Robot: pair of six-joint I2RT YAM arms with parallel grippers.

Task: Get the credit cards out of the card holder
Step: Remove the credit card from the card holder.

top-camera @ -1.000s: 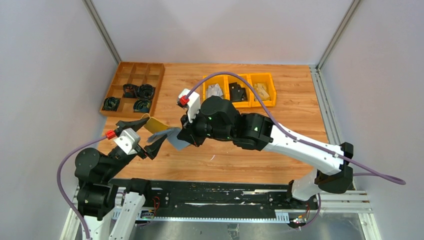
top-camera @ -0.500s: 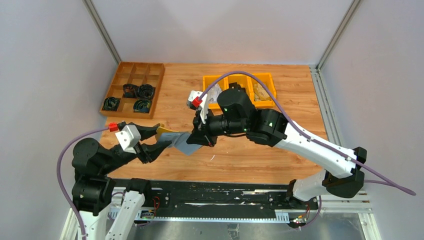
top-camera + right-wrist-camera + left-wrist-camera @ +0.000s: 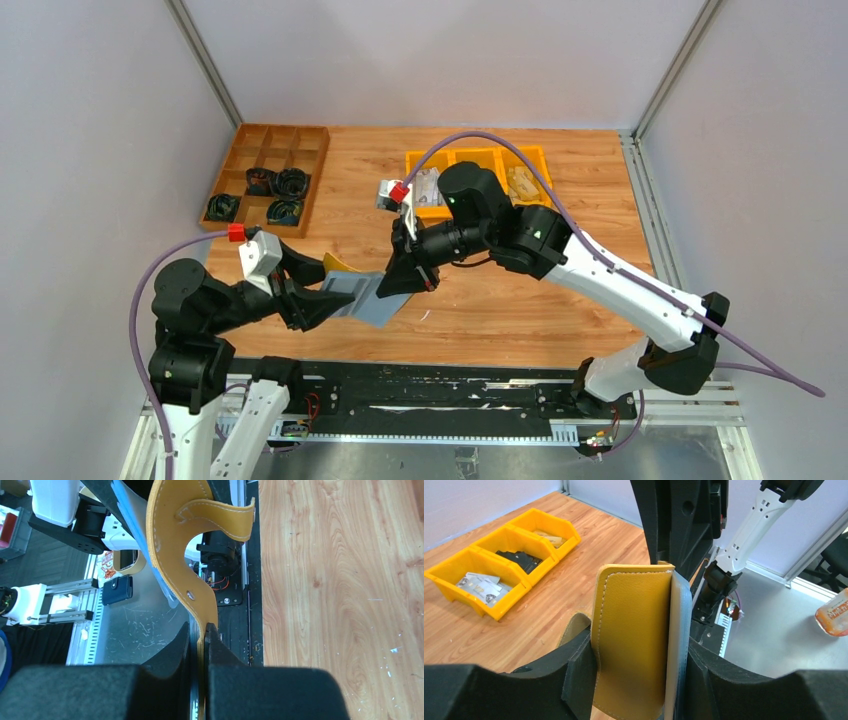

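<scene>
The mustard-yellow leather folding card holder [image 3: 358,293] hangs above the wooden tabletop [image 3: 500,310], its body grasped by the left hand [image 3: 318,300]. The right hand [image 3: 408,280] pinches one flap, probably to spread it open.

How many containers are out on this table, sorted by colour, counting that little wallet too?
Bright yellow bins: 3
Brown wooden tray: 1
Mustard card holder: 1
Total: 5

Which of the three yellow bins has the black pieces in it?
The middle bin, sitting between the one holding pale cards and the one holding tan pieces.
</scene>
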